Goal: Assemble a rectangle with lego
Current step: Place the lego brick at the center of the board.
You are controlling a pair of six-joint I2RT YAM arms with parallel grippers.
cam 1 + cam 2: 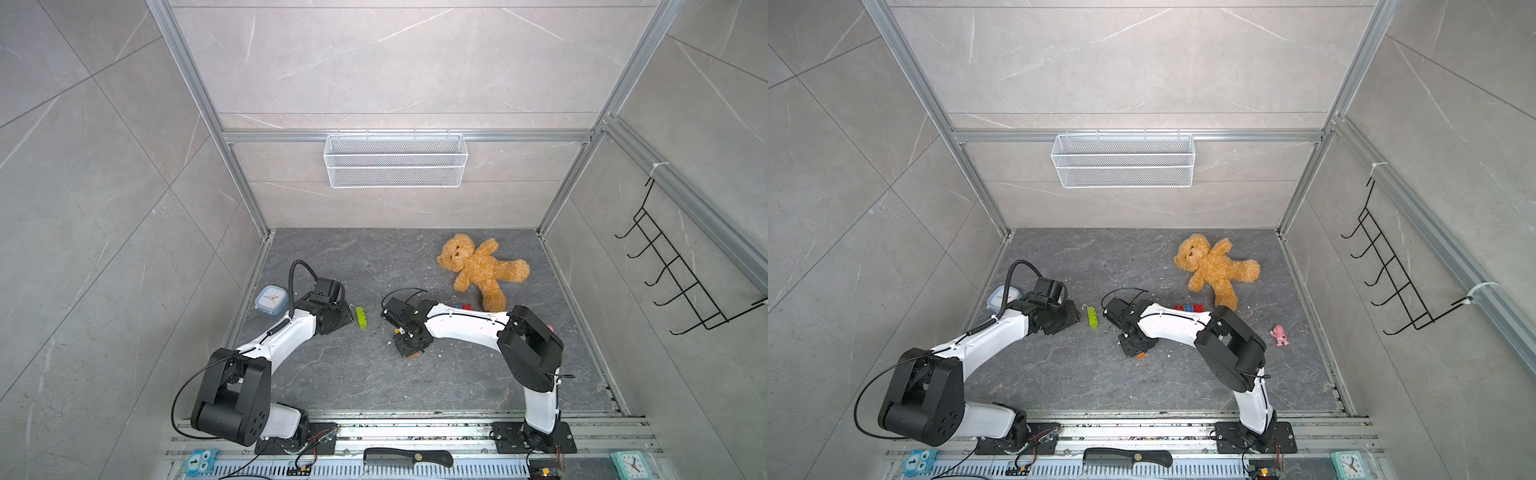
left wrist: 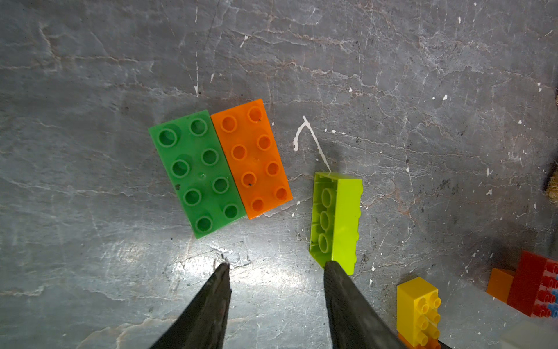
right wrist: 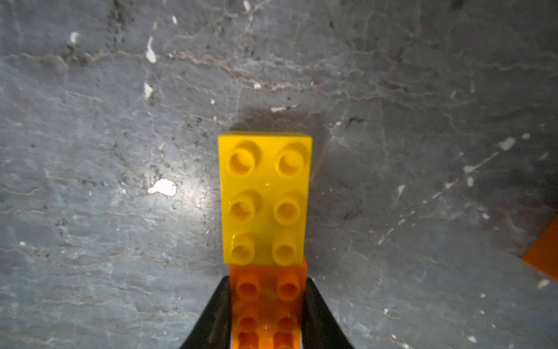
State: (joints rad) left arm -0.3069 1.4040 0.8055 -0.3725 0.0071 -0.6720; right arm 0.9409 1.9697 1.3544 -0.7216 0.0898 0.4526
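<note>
Two arms reached over the dark table [image 1: 374, 386] in both top views. The left arm [image 1: 286, 332] ended just beside a lime brick [image 1: 363, 318]. The right arm [image 1: 465, 324] bent down near the middle, its wrist covering most of its fingers. Red and blue bricks [image 1: 1188, 308] lay behind it, near a teddy bear [image 1: 1214, 268], and a pink figurine [image 1: 1280, 335] stood apart toward the right wall.

In the left wrist view the left gripper [image 2: 276, 266] had its jaws spread, with only bare table between them. One fingertip [image 2: 332, 272] sat at the end of the lime brick, which lay on its side; whether they touched could not be told. A green brick [image 2: 196, 173] and a flat orange brick [image 2: 252, 158] lay studs up, long sides touching.

In the right wrist view the right gripper [image 3: 268, 281] was clenched on a lower orange brick [image 3: 267, 314]. A yellow brick [image 3: 265, 196] was stacked on top of it, jutting past the fingertips.
</note>
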